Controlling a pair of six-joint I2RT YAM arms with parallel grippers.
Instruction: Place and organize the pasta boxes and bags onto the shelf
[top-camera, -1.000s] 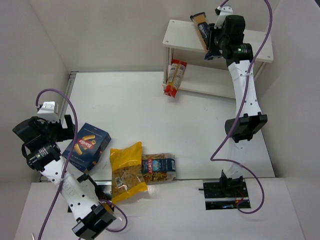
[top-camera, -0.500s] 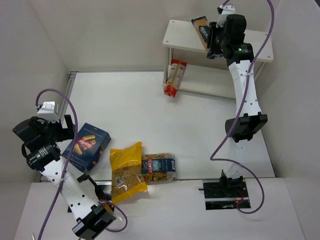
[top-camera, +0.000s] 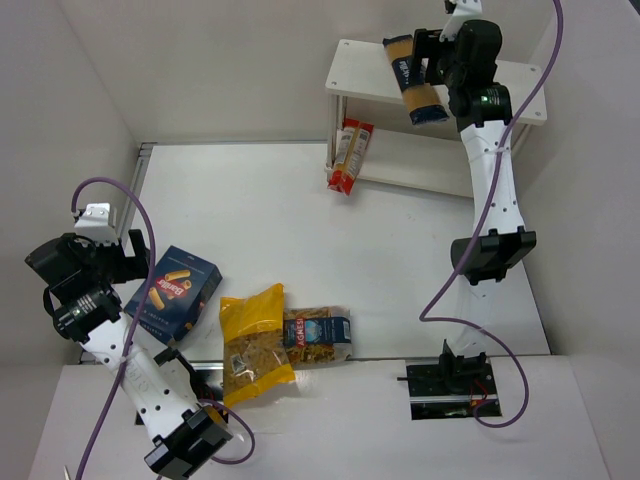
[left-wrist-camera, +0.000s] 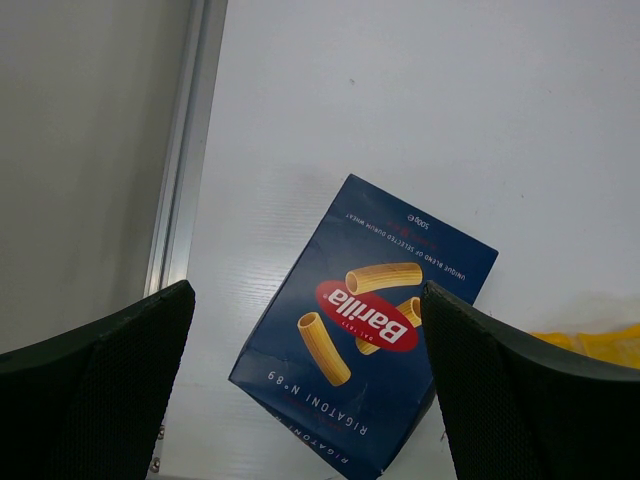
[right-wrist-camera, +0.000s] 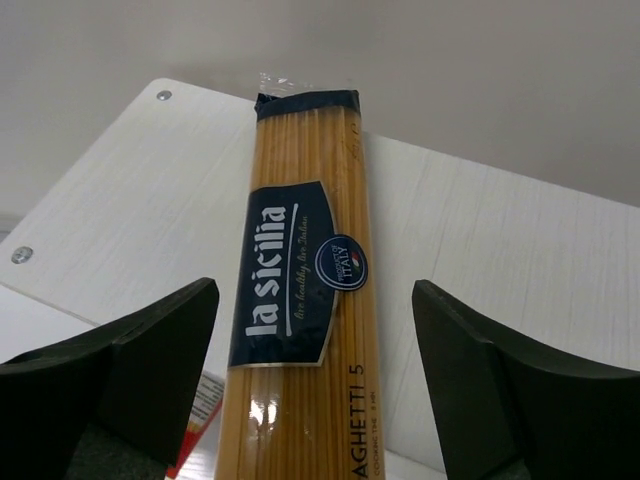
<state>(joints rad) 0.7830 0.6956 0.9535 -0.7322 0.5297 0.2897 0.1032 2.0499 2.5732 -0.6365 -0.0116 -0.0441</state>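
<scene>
A long narrow spaghetti pack with a dark blue label (top-camera: 413, 78) (right-wrist-camera: 300, 330) lies on the top tier of the white shelf (top-camera: 350, 70) (right-wrist-camera: 500, 250), its near end over the front edge. My right gripper (top-camera: 432, 62) (right-wrist-camera: 313, 300) stands open astride it, with both fingers clear of the pack. The red-and-white narrow pack (top-camera: 351, 155) (right-wrist-camera: 205, 405) leans out of the lower tier. My left gripper (top-camera: 140, 262) (left-wrist-camera: 308, 300) hangs open above the dark blue box with a red logo (top-camera: 172, 292) (left-wrist-camera: 365, 325). A yellow bag (top-camera: 255, 343) and a clear blue-labelled bag (top-camera: 317, 335) lie near the front edge.
White walls close in the table on the left, back and right. A metal rail (left-wrist-camera: 180, 150) runs along the left wall beside the box. A corner of the yellow bag (left-wrist-camera: 600, 345) shows right of the box. The shelf's silver leg (top-camera: 330, 125) stands at its front left corner.
My right gripper has opened and let go of the spaghetti pack, which now lies flatter on the top tier. The left arm has not moved.
</scene>
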